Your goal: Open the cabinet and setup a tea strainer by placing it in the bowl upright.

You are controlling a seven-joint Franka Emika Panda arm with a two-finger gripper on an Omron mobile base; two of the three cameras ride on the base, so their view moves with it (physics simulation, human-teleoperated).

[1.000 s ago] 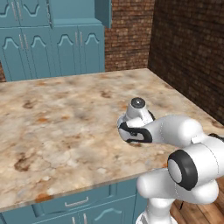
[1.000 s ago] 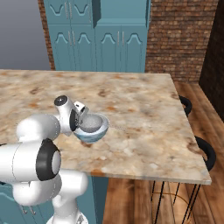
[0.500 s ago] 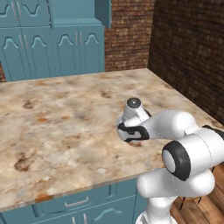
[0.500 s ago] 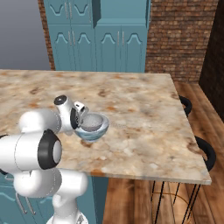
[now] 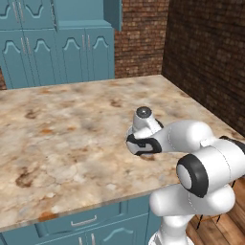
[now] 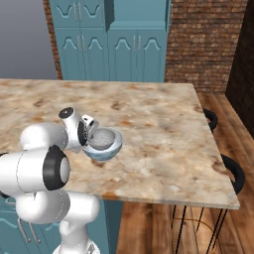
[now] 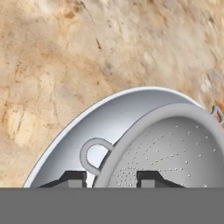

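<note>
A light blue bowl [image 6: 110, 151] sits on the marble counter, and the pale grey mesh tea strainer [image 6: 102, 138] rests upright inside it. From the hand view, the strainer [image 7: 175, 148] fills the bowl [image 7: 83, 127], with its wire loop lying against the bowl's inner wall. My gripper [image 7: 111, 180] hangs over the bowl's left side [image 6: 88, 135]. Its fingertips [image 7: 72, 178] straddle the strainer's rim with a small gap on each side, so it stands open. The teal cabinet [image 6: 136, 54] rises behind the counter's far edge [image 5: 86, 52].
The marble counter [image 6: 163, 134] stretches wide around the bowl. Its right edge drops to a wooden floor where two dark stools [image 6: 233, 171] stand. Brick walls [image 5: 206, 52] close off the right side and the back.
The fingers now straddle the strainer's rim. The strainer stays in the bowl, and the arm's elbow has moved a little up in the picture.
</note>
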